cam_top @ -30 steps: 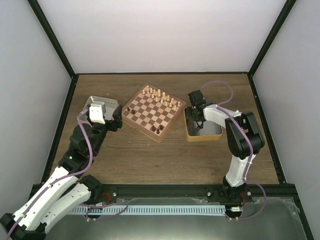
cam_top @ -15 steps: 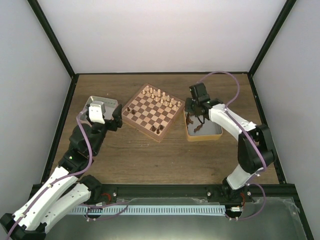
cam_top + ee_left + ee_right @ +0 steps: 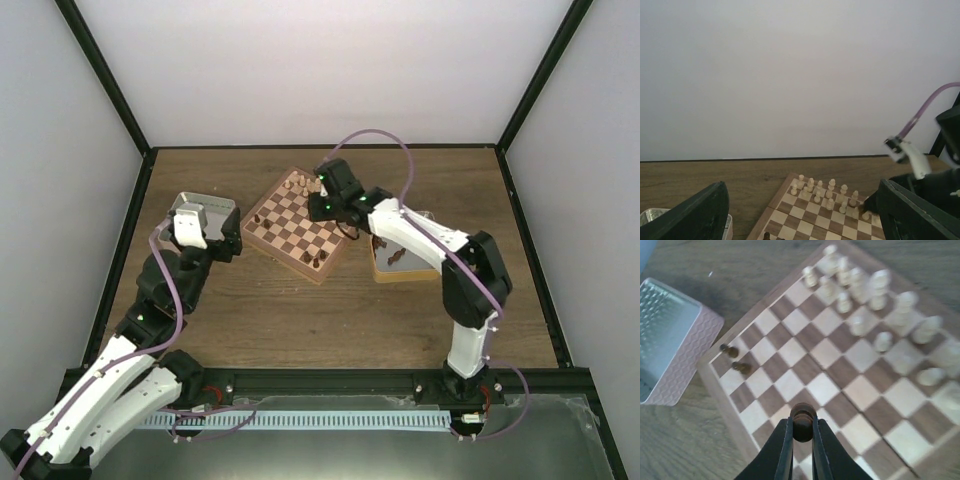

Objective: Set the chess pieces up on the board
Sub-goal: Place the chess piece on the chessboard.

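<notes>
dark chess piece (image 3: 803,416) pinched upright in right gripper (image 3: 803,425), jaws narrow on it, moving high over middle of board (two dark pieces (image 3: 735,360) stand at corner). set-down likely farther left, toward dark side. left gripper (image 3: 801,200) wide, empty, farther off.

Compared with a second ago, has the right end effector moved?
Yes. The right end effector swung left, from over the tin to above the chessboard, gripping a dark chess piece.
</notes>
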{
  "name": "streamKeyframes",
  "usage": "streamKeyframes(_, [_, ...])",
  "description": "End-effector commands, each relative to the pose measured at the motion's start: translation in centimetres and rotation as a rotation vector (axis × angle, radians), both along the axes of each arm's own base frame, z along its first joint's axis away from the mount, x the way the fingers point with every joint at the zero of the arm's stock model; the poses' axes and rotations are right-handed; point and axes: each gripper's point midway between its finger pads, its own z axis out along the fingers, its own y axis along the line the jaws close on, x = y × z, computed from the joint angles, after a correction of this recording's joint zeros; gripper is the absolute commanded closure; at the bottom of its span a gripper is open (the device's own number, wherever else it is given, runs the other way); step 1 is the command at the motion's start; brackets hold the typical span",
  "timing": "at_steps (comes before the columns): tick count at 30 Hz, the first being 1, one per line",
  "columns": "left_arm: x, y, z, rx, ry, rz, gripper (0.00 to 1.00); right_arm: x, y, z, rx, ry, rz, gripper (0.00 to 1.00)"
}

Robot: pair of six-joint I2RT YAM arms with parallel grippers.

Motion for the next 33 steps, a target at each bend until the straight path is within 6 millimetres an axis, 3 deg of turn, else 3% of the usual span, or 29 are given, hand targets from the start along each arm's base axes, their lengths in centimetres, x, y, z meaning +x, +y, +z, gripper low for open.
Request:
streamKeyframes(1, [-0.1, 0.6, 0.4, -0.022, -0.02, 0.022, 0.18, -1.2, 5.0, -1.6, 0.07, 0.077, 0.108, 0.92])
streamKeyframes(6, [-0.2, 0.4, 0.6, -0.021, -0.024, 0.013, 0.17, -2.2, 9.4, -4.3, 0.096, 0.145, 0.184, 0.91])
streamKeyframes(12, [-0.3, 0.6, 0.6, -0.024, -0.024, 0.013, 0.17, -1.7, 11.6, -6.5, 0.084, 0.181, 0.18, 0.91])
streamKeyframes(19, [-0.3, 0.6, 0.5, -0.022, -0.02, 0.013, 0.17, -0.3, 11.4, -8.4, -0.009, 0.159, 0.122, 0.91])
streamKeyframes(33, [-0.2, 0.6, 0.4, -0.019, -0.015, 0.014, 0.17, 0.6, 12.8, -9.9, -0.087, 0.131, 0.15, 0.9])
